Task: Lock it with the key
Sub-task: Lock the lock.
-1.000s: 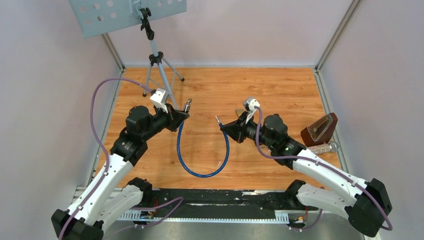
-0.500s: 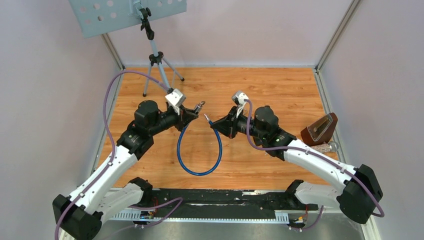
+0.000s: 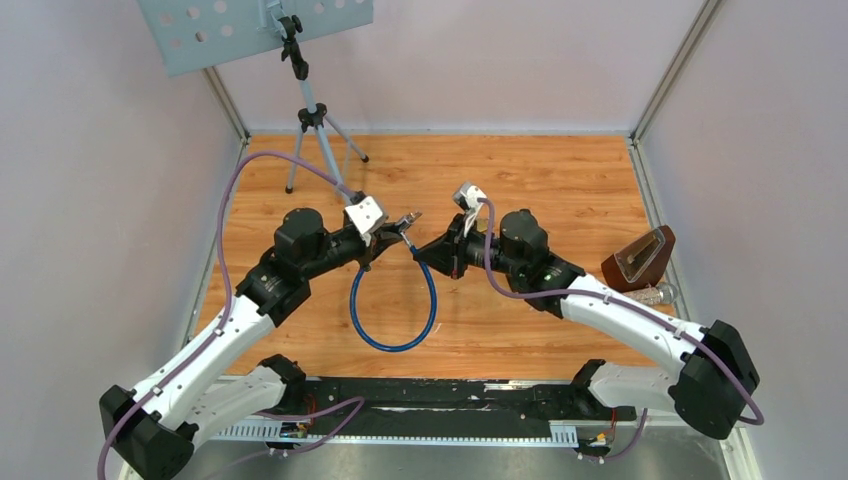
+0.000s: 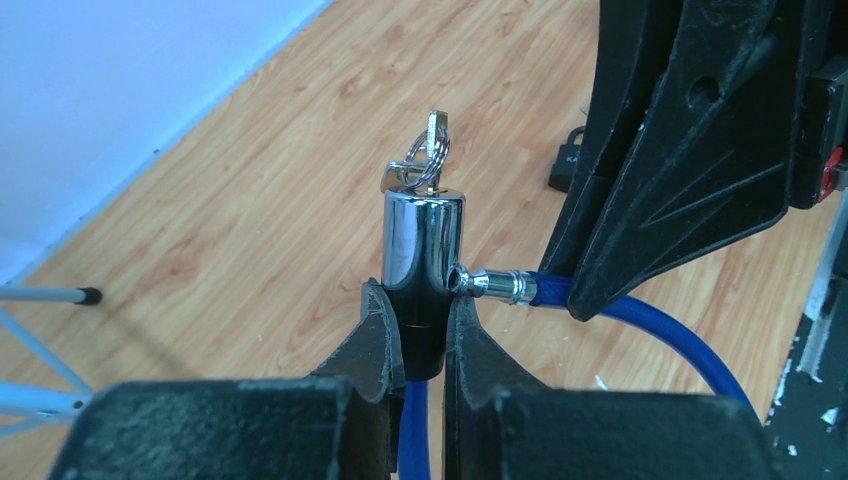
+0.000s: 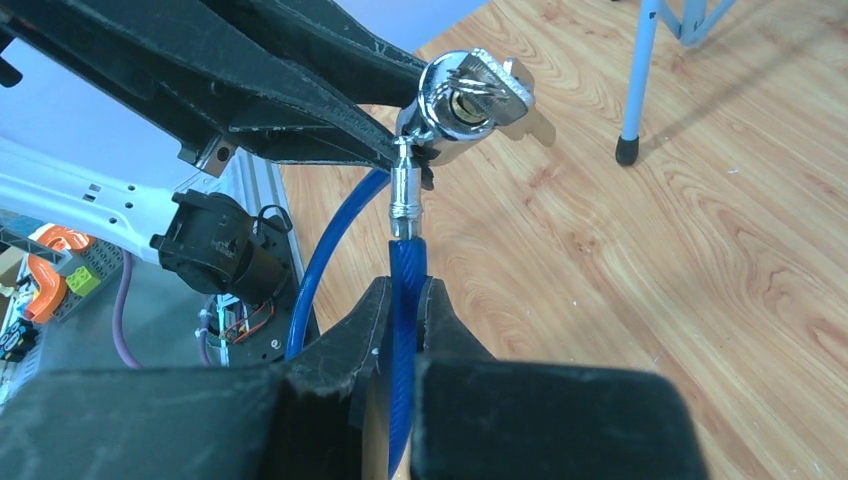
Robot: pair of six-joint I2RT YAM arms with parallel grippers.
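Note:
A blue cable lock (image 3: 392, 318) hangs in a loop between my two arms above the wooden floor. My left gripper (image 4: 425, 310) is shut on the black neck of the chrome lock barrel (image 4: 424, 240), which stands upright with a key (image 4: 433, 140) on a ring in its top. My right gripper (image 5: 404, 300) is shut on the blue cable just behind its metal pin (image 5: 404, 190). The pin's tip sits at the barrel's side (image 5: 462, 105). In the top view the two grippers meet at the middle (image 3: 410, 235).
A music stand's tripod (image 3: 318, 125) stands at the back left. A brown wedge-shaped case (image 3: 640, 256) and a clear bottle (image 3: 648, 295) lie at the right edge. A small black padlock (image 4: 568, 160) lies on the floor behind the right gripper.
Both arms have moved inward toward each other. The cable's pin end and the lock barrel, apart before, now meet, and the loop has narrowed.

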